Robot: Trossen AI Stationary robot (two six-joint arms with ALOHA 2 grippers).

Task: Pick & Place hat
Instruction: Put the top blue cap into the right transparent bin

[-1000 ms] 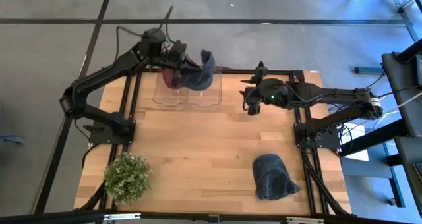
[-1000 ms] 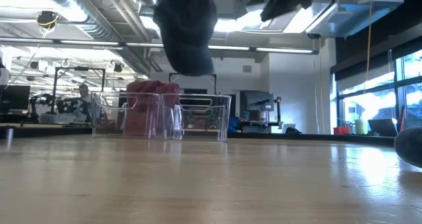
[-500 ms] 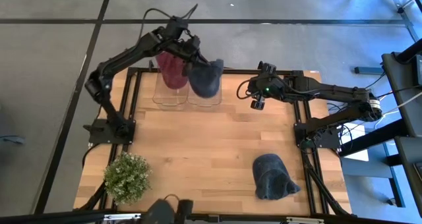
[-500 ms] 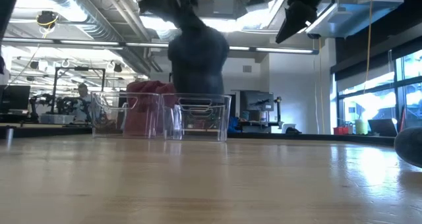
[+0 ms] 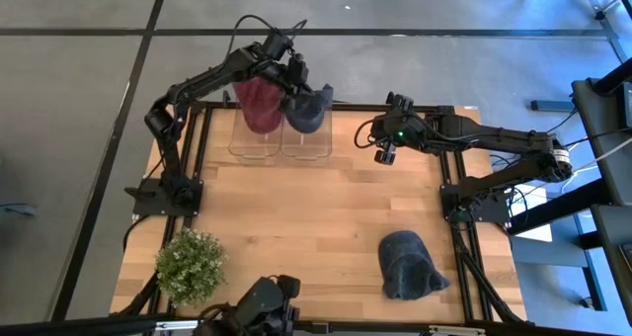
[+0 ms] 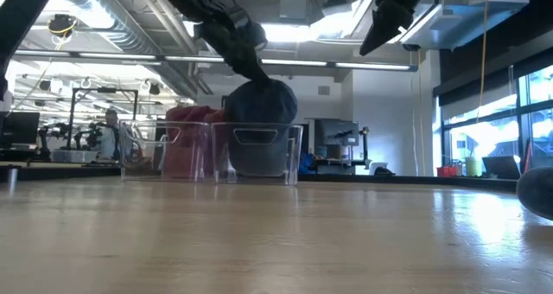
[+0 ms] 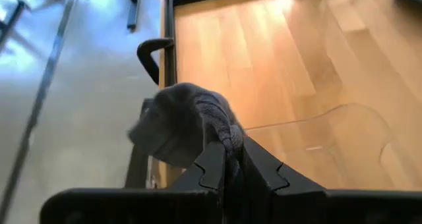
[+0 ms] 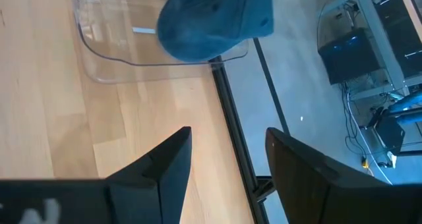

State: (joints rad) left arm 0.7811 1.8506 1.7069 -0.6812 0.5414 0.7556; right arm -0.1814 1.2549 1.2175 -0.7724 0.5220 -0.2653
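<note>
Left gripper (image 7: 227, 159): fingers pinched together on a fold of the soft dark-blue cloth hat (image 5: 308, 108), lowering it into the right-hand clear plastic bin (image 6: 259, 154).
Hat handling: looks light and limp, sagging from the pinch; likely best held by a bunched fold or the rim.
Right gripper (image 8: 227, 159): fingers apart, empty, hovering near the bins.
Around: dark-red hat (image 5: 259, 103) in the neighbouring clear bin (image 5: 253, 143); second dark-blue hat (image 5: 408, 265) lying on the wooden table (image 5: 306, 217); green potted plant (image 5: 188, 265).
In the way: the bin's wall could snag the drooping cloth.
</note>
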